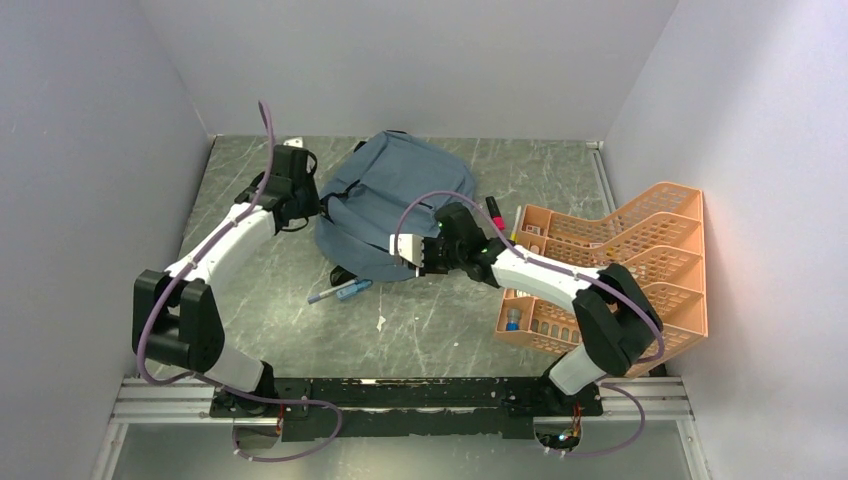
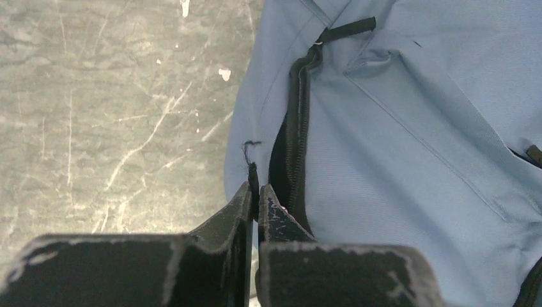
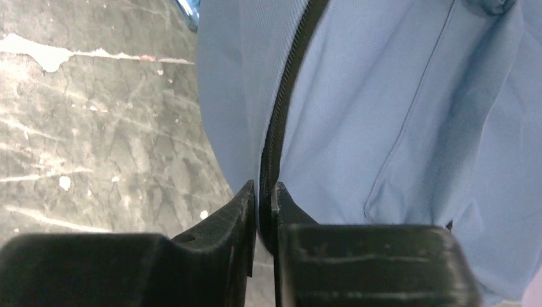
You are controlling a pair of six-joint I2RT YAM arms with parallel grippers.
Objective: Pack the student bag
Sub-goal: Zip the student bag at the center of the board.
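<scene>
The student bag (image 1: 395, 200) lay slumped on the grey marbled worktop (image 1: 450, 330), upper centre of the overhead view, between the two arms. The left hand (image 2: 255, 192) was clenched on a thin black tab (image 2: 252, 174) at the bag's edge, just beside the black zip (image 2: 295, 121), which gaped a little there. The right hand (image 3: 263, 192) had its fingers pinched almost together on the bag's lower right edge, with the zip line running down between them. At the right of the overhead view stood an orange mesh tray organiser (image 1: 660, 235), near the bag without touching it. A blue pen (image 1: 342, 292) lay on the worktop just below the bag.
</scene>
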